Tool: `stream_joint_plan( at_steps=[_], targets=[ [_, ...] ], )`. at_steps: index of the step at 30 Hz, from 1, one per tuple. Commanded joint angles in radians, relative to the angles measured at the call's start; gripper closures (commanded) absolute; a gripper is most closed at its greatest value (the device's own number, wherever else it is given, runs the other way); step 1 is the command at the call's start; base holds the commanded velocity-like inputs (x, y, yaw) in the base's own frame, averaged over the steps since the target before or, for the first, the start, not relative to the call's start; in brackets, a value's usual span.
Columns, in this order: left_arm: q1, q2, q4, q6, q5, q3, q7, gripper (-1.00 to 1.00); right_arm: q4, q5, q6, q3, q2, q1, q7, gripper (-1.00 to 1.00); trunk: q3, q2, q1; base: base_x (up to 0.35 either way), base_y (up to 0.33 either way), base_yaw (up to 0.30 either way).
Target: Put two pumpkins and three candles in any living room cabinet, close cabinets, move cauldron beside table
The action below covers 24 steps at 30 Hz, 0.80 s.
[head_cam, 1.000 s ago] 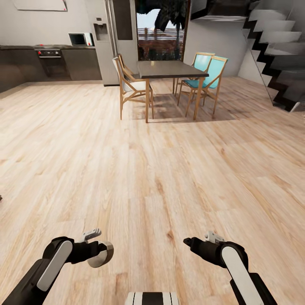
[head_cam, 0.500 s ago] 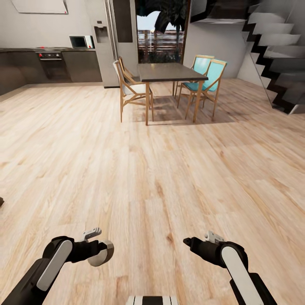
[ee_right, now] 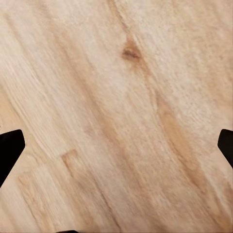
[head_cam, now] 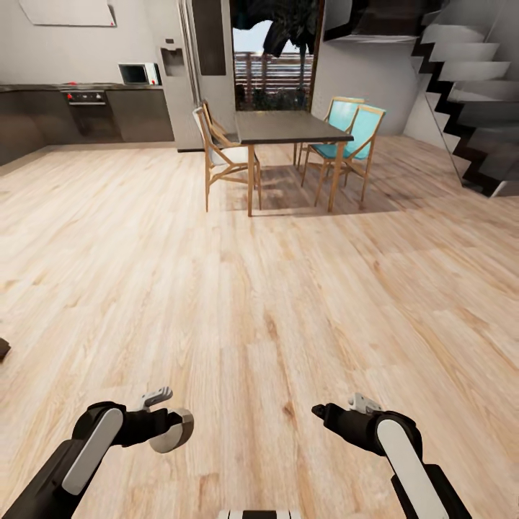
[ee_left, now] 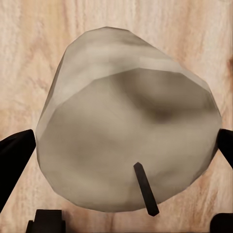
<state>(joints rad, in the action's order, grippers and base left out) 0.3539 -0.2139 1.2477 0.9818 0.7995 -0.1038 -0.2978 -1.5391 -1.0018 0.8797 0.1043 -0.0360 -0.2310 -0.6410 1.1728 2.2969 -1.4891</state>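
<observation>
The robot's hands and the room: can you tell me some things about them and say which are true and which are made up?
1. The left end effector is holding a pale candle. True.
2. The right end effector is holding a pumpkin. False: it is open with nothing in it, above bare wood floor.
3. There is a dark-topped table ahead with chairs around it. True.
4. All the chairs are blue. False: two teal chairs stand on one side, and a chair with a pale seat stands on the other.
5. Stairs rise on the robot's right. True.
</observation>
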Motion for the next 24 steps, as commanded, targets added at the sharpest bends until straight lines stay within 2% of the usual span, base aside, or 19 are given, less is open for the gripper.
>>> stream_joint_plan(
  at_steps=[1,9,12,18,24],
  targets=[
    [0.0,-0.001,0.001,0.001,0.01,-0.002,-0.011,1.0,-0.001,-0.009,0.001,0.001,-0.001,-0.001,-0.008,-1.0,-0.002,-0.007,0.004,0.0,0.0,0.0],
    [0.0,-0.002,0.001,0.001,0.01,-0.002,-0.011,1.0,0.0,-0.008,0.001,-0.001,-0.004,-0.001,0.027,-1.0,-0.027,-0.063,0.035,0.0,0.0,0.0],
    [0.0,-0.001,0.001,0.002,0.01,-0.002,-0.011,1.0,0.0,-0.009,0.001,-0.016,-0.002,-0.001,0.03,-1.0,-0.037,-0.084,0.046,0.0,0.0,-0.032],
    [0.0,-0.001,0.001,0.002,0.01,-0.002,-0.011,1.0,0.001,-0.009,0.001,-0.032,-0.002,-0.001,0.032,-1.0,-0.051,-0.126,0.069,0.0,0.0,-0.189],
    [0.0,-0.001,0.001,0.001,0.01,-0.002,-0.011,1.0,0.001,-0.009,0.001,-0.034,-0.001,-0.001,0.032,-1.0,-0.046,-0.126,0.069,0.0,0.0,-0.228]
  ],
)
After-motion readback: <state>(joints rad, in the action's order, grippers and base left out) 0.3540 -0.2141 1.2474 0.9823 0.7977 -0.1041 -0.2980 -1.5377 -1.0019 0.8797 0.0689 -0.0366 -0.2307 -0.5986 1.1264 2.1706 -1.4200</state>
